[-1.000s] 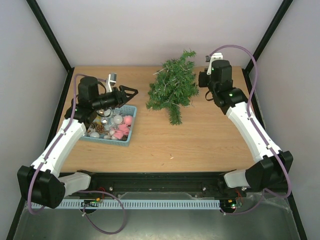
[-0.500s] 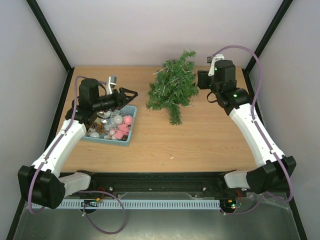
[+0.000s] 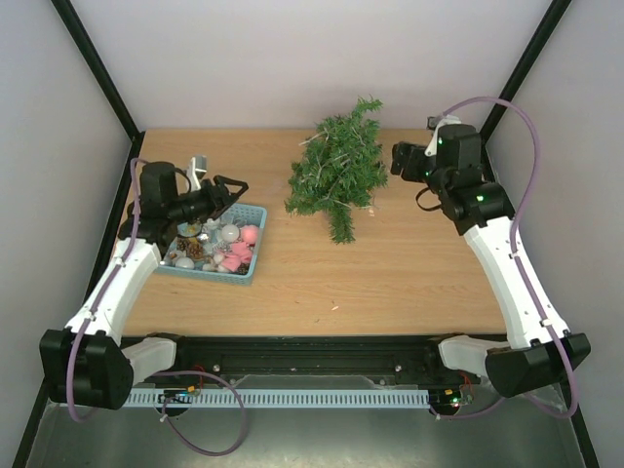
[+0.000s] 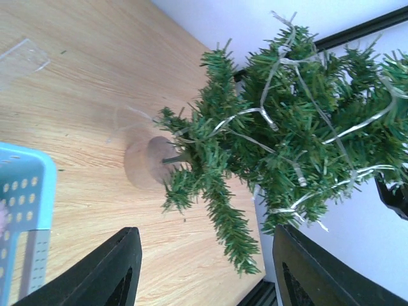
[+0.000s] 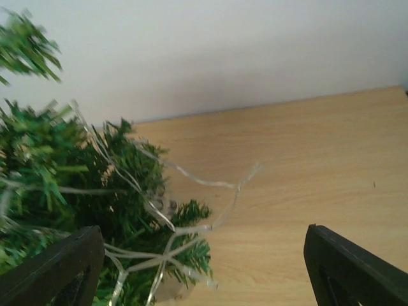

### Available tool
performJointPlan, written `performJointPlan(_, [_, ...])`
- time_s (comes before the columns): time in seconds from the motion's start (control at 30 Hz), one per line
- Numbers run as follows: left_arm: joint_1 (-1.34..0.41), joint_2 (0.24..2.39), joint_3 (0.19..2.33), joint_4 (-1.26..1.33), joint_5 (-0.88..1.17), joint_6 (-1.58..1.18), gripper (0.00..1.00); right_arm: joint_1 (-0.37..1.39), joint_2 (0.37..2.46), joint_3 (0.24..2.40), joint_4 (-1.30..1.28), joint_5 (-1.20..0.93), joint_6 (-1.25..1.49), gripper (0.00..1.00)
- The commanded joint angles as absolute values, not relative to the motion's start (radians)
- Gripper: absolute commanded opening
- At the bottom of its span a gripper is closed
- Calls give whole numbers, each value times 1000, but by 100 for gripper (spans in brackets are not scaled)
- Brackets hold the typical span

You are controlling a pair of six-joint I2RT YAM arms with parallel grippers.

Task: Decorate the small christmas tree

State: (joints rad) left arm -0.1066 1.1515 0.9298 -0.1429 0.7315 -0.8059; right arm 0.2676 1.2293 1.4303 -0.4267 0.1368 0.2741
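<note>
1. Hold the right hand, spread wide and empty, clear of the small christmas tree at the worktop's back middle.
2. Lower the left hand, likewise parted and empty, into the teal basket below; pinch one ornament.

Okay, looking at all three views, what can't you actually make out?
Top view: ornaments in the teal basket are too small to identify; the left arm covers its far left corner.
Left wrist view: the basket is cut off by the left edge.
Top view: branches of the small christmas tree hide its wooden base.
Right wrist view: the tree is blurred and cut off at left.
</note>
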Motion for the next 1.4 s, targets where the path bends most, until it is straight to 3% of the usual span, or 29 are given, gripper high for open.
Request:
performJointPlan(0.0, [-71, 1126, 901, -137, 733, -776, 60, 265, 1183, 1366, -498, 91, 347, 87])
performJointPlan(0.17, [-8, 1116, 873, -150, 701, -755, 64, 265, 1040, 1239, -473, -31, 419, 87])
performJointPlan(0.23, [16, 1110, 860, -163, 673, -745, 70, 264, 975, 1172, -458, -70, 452, 87])
performJointPlan(0.3, [34, 1104, 845, -176, 636, -735, 95, 265, 914, 1104, -436, -100, 500, 88])
performJointPlan(0.33, [37, 1106, 843, -185, 619, -729, 99, 265, 884, 1066, -420, -120, 524, 89])
performJointPlan(0.53, [38, 1105, 802, -214, 516, -722, 99, 264, 777, 807, -289, -291, 661, 89])
performJointPlan(0.87, [41, 1055, 721, -217, 439, -728, 99, 266, 779, 438, 8, -347, 858, 86])
performJointPlan(1.07, [57, 1034, 700, -218, 440, -730, 99, 267, 986, 342, 370, -379, 976, 83])
performJointPlan(1.37, [99, 985, 654, -190, 470, -755, 99, 269, 1422, 448, 704, -408, 1108, 63])
